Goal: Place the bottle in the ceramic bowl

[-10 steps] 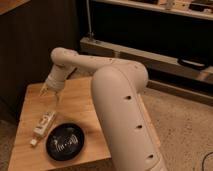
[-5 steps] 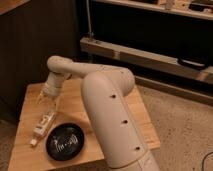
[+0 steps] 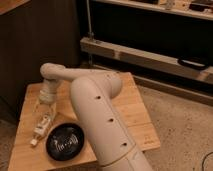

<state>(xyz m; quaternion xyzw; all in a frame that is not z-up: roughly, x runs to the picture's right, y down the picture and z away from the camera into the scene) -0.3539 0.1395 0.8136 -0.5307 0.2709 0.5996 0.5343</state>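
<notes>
The white bottle (image 3: 43, 126) lies on its side on the wooden table (image 3: 127, 107), near the left edge, with its pale cap toward the front. The black ceramic bowl (image 3: 65, 142) sits just to its right, near the table's front edge, and holds nothing. My gripper (image 3: 45, 108) hangs from the white arm's wrist, pointing down, right above the far end of the bottle. I cannot see whether it touches the bottle.
My large white arm (image 3: 102, 125) crosses the middle of the table and hides part of it. A dark wall stands behind the table on the left. A low shelf unit (image 3: 150, 55) with a metal rail stands behind on the right.
The wrist and gripper have moved left and down, closer to the bottle. The bottle and the bowl have not moved.
</notes>
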